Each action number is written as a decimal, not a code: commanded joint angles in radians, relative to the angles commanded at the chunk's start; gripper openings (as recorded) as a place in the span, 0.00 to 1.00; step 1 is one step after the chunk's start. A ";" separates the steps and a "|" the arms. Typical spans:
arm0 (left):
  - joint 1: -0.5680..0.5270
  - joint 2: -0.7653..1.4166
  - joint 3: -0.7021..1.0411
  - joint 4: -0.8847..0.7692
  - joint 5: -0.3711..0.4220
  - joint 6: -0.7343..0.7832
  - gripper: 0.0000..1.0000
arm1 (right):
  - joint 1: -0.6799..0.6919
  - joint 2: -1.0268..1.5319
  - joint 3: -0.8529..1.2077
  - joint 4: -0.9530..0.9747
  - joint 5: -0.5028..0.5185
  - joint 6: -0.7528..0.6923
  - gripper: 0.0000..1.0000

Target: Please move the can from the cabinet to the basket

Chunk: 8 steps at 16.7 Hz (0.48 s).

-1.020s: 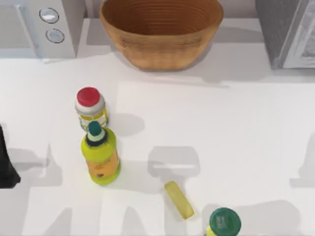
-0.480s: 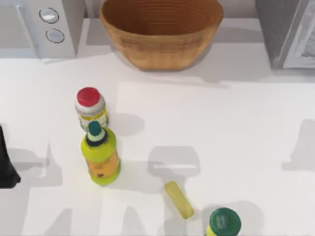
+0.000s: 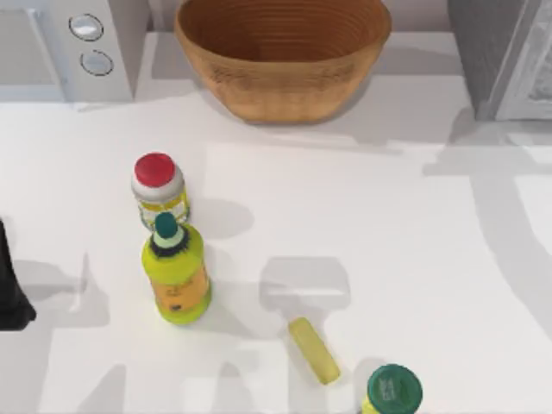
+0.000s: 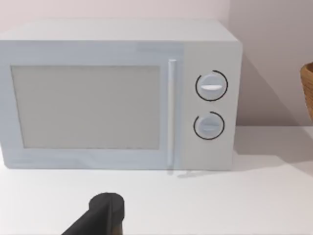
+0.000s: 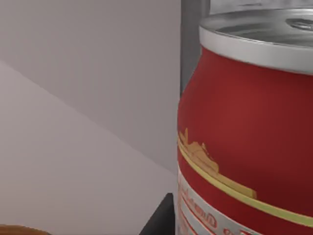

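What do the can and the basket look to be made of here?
The can looks like metal: a shiny silver rim above a glossy red printed side, seen close in the right wrist view. The basket looks like woven wicker, tan-brown and matte, with ribbed rings running around its walls.

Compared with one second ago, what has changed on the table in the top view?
Only shadows moved: the dark patch at the table's right edge swept toward the cabinet and now runs as a long band. The basket, both bottles, the red-capped jar and the left arm stayed put.
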State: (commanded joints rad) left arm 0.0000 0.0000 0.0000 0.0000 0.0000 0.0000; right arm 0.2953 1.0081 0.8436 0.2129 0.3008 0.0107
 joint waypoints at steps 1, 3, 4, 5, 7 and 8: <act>0.000 0.000 0.000 0.000 0.000 0.000 1.00 | 0.030 0.116 0.091 0.020 0.033 0.001 0.00; 0.000 0.000 0.000 0.000 0.000 0.000 1.00 | 0.089 0.350 0.273 0.060 0.099 0.002 0.00; 0.000 0.000 0.000 0.000 0.000 0.000 1.00 | 0.118 0.465 0.362 0.079 0.131 0.003 0.00; 0.000 0.000 0.000 0.000 0.000 0.000 1.00 | 0.146 0.577 0.449 0.099 0.161 0.003 0.00; 0.000 0.000 0.000 0.000 0.000 0.000 1.00 | 0.200 0.789 0.613 0.135 0.219 0.004 0.00; 0.000 0.000 0.000 0.000 0.000 0.000 1.00 | 0.225 0.886 0.688 0.152 0.245 0.005 0.00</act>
State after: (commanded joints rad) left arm 0.0000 0.0000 0.0000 0.0000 0.0000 0.0000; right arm 0.5200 1.8942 1.5314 0.3652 0.5457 0.0157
